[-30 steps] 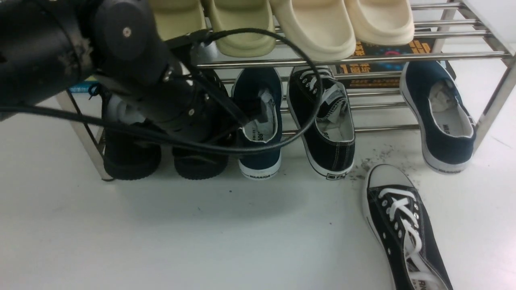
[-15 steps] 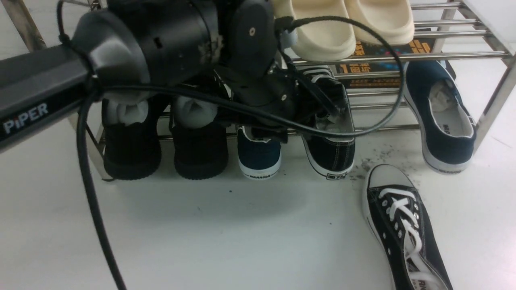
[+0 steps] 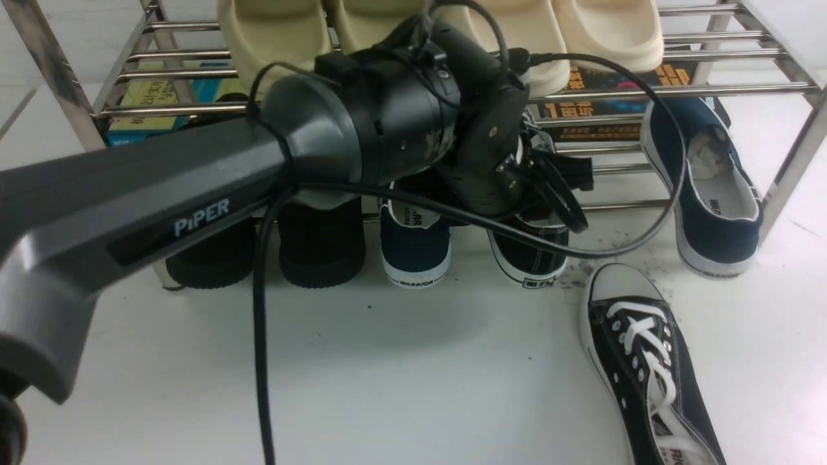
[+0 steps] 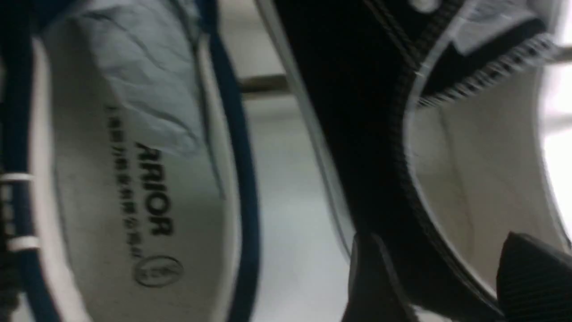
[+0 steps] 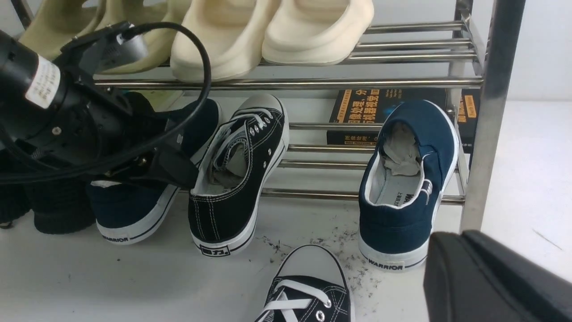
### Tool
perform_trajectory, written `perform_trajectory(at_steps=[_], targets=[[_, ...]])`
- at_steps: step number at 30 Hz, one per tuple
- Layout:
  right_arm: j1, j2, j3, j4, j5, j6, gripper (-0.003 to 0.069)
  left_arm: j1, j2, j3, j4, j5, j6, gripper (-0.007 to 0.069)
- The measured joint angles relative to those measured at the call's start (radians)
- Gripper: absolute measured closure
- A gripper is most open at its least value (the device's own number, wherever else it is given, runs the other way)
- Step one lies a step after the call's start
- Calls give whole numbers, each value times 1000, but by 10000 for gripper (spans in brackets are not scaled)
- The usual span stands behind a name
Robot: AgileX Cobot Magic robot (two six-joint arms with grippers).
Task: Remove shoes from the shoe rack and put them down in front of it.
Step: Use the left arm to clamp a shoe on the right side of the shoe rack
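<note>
Sneakers [image 3: 646, 361] two, navy slip-ons [image 3: 711, 194] two, slides [image 3: 607, 32] four, rack [image 3: 678, 90] one

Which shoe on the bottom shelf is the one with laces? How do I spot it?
Find the shiny metal shoe rack and look along its lower tier. Between one navy slip-on and the other sits a black sneaker, heel toward us. Only it has white laces and white stitching.

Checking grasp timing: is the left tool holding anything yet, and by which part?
Nothing is held yet. The left tool is open, its fingers straddling the side wall at the collar of the racked black sneaker.
</note>
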Motion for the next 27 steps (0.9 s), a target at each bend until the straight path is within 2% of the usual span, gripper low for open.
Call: perform_trajectory(at_steps=[6, 21, 27], targets=[[0, 0, 0, 0, 0, 7, 617, 1, 0, -1, 104, -33, -94, 210], [0, 0, 0, -2, -2, 11, 617, 1, 98, -2, 95, -117, -101, 211], [0, 0, 0, -2, -3, 14, 611, 1, 126, -2, 155, -190, -101, 238]])
